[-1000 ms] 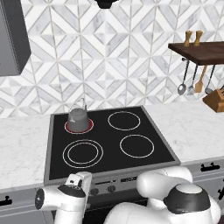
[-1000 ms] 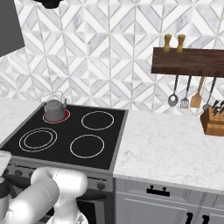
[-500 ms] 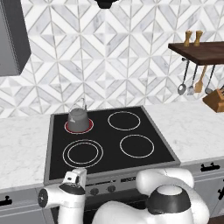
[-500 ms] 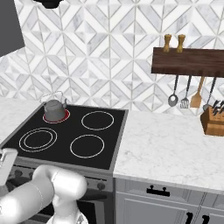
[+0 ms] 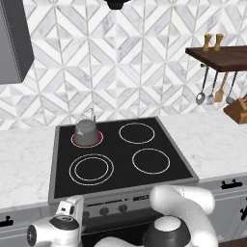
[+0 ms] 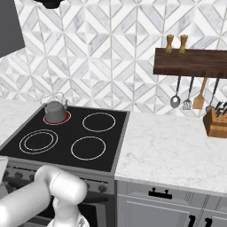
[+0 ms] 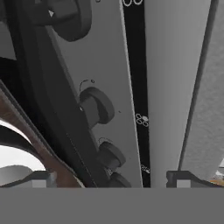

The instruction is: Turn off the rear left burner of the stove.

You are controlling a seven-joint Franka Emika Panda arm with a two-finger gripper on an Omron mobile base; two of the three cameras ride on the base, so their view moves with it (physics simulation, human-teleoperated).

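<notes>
Left base view: the stove [image 5: 123,159] fills mid-frame; its rear left burner [image 5: 87,139] glows red at upper left of the glass, under a grey kettle [image 5: 86,130]. My gripper [image 5: 72,212] sits at lower left against the knob panel.

Right base view: burner and kettle lie at left; a knife block [image 6: 216,123] stands far right.

Hand view: my fingertips [image 7: 43,178] stand wide apart, holding nothing, knobs [image 7: 97,105] just ahead.

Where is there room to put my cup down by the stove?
The marble counter between the stove and the knife block is bare. So is the counter left of the stove. The kettle sits on the rear left burner.
</notes>
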